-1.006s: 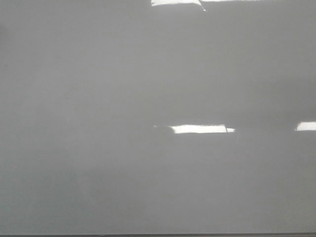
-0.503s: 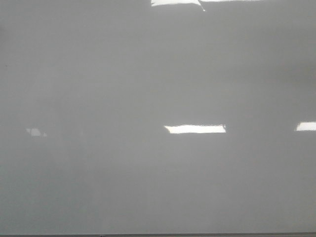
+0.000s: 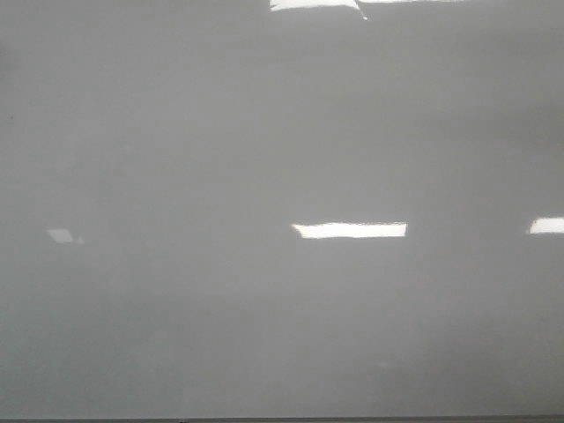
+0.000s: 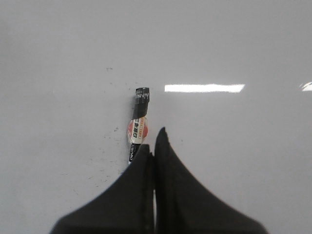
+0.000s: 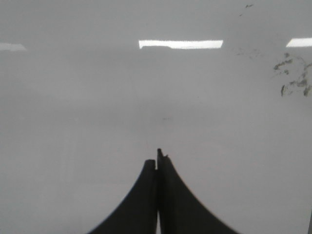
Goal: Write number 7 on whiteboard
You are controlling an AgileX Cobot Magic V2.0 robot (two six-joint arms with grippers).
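The whiteboard (image 3: 264, 335) fills the front view as a glossy pale grey sheet, and neither gripper shows there. No number 7 shows in any view. In the left wrist view my left gripper (image 4: 153, 138) is shut, its jaws pressed together with nothing between them. A black marker (image 4: 139, 129) with a white and red label lies flat on the whiteboard (image 4: 243, 161) just beyond the left finger, which hides its near end. In the right wrist view my right gripper (image 5: 154, 156) is shut and empty over the bare whiteboard (image 5: 73, 122).
Bright rectangular light reflections (image 3: 349, 230) lie on the board. Its thin dark bottom edge (image 3: 282, 420) runs along the front. Dark smudges (image 5: 292, 78) mark the board off to one side of the right gripper. Faint specks (image 4: 105, 146) surround the marker.
In the front view a small bright reflection has appeared at the left, and the middle reflection has shifted slightly left and lost the dark notch at its right end.
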